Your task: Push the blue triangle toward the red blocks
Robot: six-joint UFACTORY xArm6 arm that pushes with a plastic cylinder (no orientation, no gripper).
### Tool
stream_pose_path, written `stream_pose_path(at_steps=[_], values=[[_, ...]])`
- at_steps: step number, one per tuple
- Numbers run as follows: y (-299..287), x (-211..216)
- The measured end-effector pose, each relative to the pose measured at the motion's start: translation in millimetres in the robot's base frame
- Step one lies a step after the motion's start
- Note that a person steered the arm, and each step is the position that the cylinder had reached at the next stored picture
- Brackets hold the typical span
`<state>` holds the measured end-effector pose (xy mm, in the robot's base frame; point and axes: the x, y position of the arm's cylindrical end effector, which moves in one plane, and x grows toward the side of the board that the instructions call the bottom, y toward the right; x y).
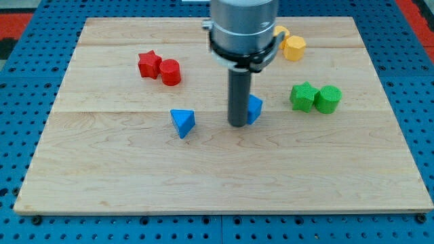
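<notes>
The blue triangle (pixel 182 122) lies near the board's middle, a little left of centre. My tip (pixel 237 125) stands to its right, apart from it by a short gap. A second blue block (pixel 254 109) sits right behind the rod, partly hidden by it; its shape is unclear. The two red blocks are at the upper left: a red star (pixel 148 64) and a red cylinder (pixel 170 72), touching each other, up and to the left of the triangle.
Two green blocks (pixel 315 97) sit side by side at the view's right. Two yellow blocks (pixel 292 47) lie at the top, right of the arm, one partly hidden. The wooden board (pixel 217 176) ends in a blue pegboard surround.
</notes>
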<state>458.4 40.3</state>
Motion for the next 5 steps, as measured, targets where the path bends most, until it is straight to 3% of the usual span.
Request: stream_pose_path(at_steps=[2, 3, 5], values=[[21.3, -12.8], [0.6, 54.2], [-122.8, 35.3]])
